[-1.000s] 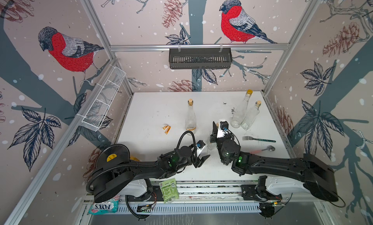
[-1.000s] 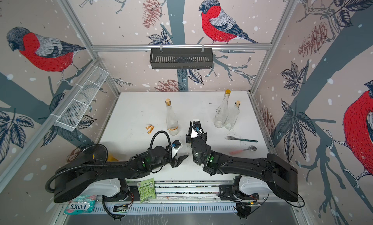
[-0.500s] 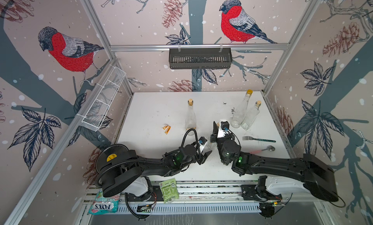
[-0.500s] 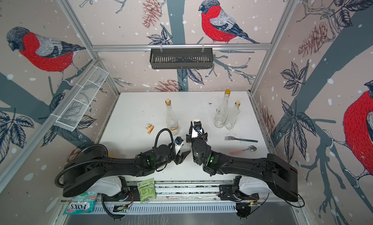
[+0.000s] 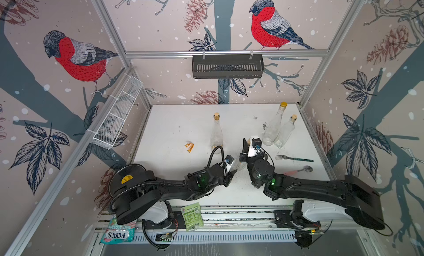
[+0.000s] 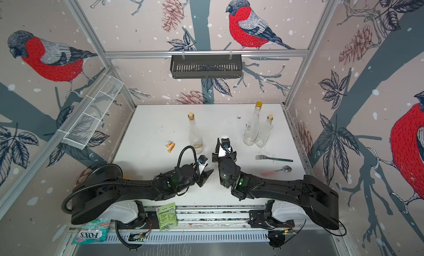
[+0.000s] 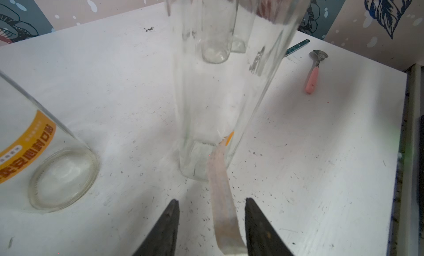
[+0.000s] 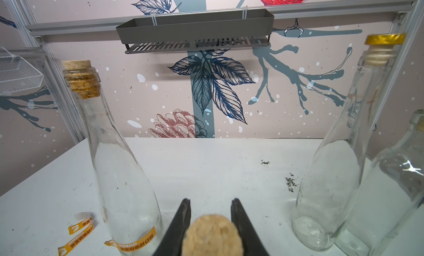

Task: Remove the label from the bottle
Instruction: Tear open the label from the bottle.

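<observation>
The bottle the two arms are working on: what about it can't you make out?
- Held bottle: top cut off by the left wrist view's edge; right wrist view shows only its cork in the right gripper.
- Label strip: free end runs off the left wrist view's edge by the left gripper.
- Both top views: bottle mostly hidden under the right gripper; label too small.

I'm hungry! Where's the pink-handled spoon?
In both top views the spoon lies on the table, on its right side, just nearer the robot than the fork.

Clear glass bottle [image 7: 206, 94] standing just ahead of left gripper [image 7: 212, 200]; pale label [image 7: 220, 197] strip half-peeled from base, trailing between its spread jaws.
</observation>
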Robot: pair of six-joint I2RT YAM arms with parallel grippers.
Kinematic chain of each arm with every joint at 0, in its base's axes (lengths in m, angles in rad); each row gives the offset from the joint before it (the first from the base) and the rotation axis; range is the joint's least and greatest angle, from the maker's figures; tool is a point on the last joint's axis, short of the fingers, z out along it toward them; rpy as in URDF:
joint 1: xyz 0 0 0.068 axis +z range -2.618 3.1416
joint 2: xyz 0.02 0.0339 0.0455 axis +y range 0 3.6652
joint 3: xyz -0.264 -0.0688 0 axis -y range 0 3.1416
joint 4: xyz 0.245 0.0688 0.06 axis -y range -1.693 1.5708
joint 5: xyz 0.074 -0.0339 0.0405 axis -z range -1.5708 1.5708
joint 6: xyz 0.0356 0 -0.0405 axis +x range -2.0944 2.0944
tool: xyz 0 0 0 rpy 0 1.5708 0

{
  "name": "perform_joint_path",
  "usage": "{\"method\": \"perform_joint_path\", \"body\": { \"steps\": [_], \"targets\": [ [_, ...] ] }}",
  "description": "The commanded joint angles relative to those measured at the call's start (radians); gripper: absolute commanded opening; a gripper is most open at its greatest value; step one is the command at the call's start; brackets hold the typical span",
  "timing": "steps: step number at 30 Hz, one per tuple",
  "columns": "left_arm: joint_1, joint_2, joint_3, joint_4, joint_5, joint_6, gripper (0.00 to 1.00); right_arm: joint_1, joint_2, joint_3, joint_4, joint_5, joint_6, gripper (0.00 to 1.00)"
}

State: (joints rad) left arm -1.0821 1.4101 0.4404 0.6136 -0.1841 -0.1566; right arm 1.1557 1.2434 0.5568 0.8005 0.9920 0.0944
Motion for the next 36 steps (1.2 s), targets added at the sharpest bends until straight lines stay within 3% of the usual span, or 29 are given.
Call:
{"method": "perform_joint_path", "body": {
  "steps": [1,9,36],
  "targets": [
    [-0.001,-0.013,0.009,-0.018,-0.025,0.012,0.44,0.001,0.001,-0.005,-0.034,-0.001,0.034,0.0],
    [-0.001,-0.037,0.008,-0.048,-0.051,0.043,0.28,0.001,-0.001,-0.005,-0.031,-0.003,0.032,0.0],
    [0.002,-0.088,0.002,-0.134,-0.058,0.071,0.09,0.001,0.002,-0.006,-0.017,-0.012,0.021,0.0]
  ]
}}
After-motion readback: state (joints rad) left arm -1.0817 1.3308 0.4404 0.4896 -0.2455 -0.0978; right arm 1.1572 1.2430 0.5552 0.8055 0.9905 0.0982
